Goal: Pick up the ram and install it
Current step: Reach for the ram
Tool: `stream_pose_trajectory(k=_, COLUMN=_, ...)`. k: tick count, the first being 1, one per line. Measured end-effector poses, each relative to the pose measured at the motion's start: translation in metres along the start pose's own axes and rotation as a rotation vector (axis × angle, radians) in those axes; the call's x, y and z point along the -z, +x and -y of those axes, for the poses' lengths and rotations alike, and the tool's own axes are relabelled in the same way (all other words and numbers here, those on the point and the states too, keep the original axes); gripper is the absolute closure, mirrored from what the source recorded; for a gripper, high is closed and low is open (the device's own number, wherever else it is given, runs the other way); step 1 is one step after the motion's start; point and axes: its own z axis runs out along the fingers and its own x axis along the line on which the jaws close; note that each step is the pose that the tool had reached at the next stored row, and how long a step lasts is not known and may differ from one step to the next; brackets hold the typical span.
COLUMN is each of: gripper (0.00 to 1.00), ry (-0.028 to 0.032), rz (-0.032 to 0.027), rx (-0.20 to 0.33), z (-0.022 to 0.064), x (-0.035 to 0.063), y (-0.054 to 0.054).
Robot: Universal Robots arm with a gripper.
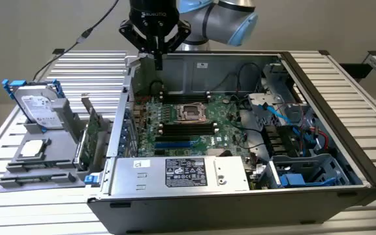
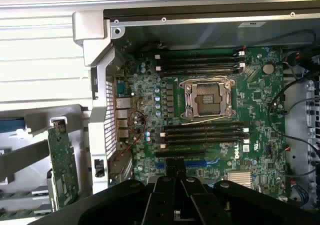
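Standing ram (image 1: 83, 149), well apart from claw (image 1: 158, 64)

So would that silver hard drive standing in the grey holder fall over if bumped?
Probably not easily: the hard drive stands on edge, but sits in a slot of the grey holder. It looks like a solid metal box, so likely stiff and heavy for its size.

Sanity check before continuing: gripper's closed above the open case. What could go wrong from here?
1. The gripper hangs shut over the motherboard; a descent could clip it.
2. The open CPU socket sits between the two banks of memory slots; a stray touch could damage it.
3. Thin red wires loop on the board beside the lower slots and could snag.
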Motion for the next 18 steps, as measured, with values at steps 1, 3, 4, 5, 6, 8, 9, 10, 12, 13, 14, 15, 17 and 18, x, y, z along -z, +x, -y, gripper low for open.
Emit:
stream_pose_trajectory(k=1, gripper=0.89, ry=0.0, rz=0.0, rx=0.0, z=0.0, x=0.0, y=0.0)
stream_pose_trajectory(k=3, gripper=0.89, ry=0.0, rz=0.0, rx=0.0, z=0.0, x=0.0, y=0.0)
stream_pose_trajectory(k=4, gripper=0.89, ry=0.0, rz=0.0, rx=0.0, z=0.0, x=0.0, y=0.0)
stream_pose_trajectory(k=5, gripper=0.89, ry=0.0, rz=0.0, rx=0.0, z=0.0, x=0.0, y=0.0)
stream_pose_trajectory(k=6, gripper=0.89, ry=0.0, rz=0.0, rx=0.0, z=0.0, x=0.0, y=0.0)
stream_pose_trajectory(k=8, gripper=0.89, ry=0.0, rz=0.0, rx=0.0, z=0.0, x=0.0, y=0.0)
stream_pose_trajectory(k=9, gripper=0.89, ry=0.0001, rz=-0.0001, rx=0.0, z=0.0, x=0.0001, y=0.001)
stream_pose_trajectory(k=10, gripper=0.89, ry=0.0002, rz=-0.0005, rx=0.0, z=0.0002, x=0.0002, y=0.003)
stream_pose_trajectory(k=12, gripper=0.89, ry=0.0008, rz=-0.0081, rx=0.0, z=0.0008, x=-0.0004, y=0.011)
stream_pose_trajectory(k=13, gripper=0.89, ry=0.001, rz=-0.0126, rx=-0.001, z=0.0011, x=-0.0009, y=0.015)
stream_pose_trajectory(k=14, gripper=0.89, ry=0.0016, rz=-0.0162, rx=-0.001, z=0.0015, x=-0.0014, y=0.019)
stream_pose_trajectory(k=15, gripper=0.89, ry=0.002, rz=-0.0191, rx=-0.001, z=0.0018, x=-0.0021, y=0.024)
stream_pose_trajectory(k=17, gripper=0.89, ry=0.0027, rz=-0.0231, rx=-0.001, z=0.0026, x=-0.0036, y=0.033)
stream_pose_trajectory(k=18, gripper=0.89, ry=0.0031, rz=-0.0247, rx=-0.001, z=0.003, x=-0.0045, y=0.037)
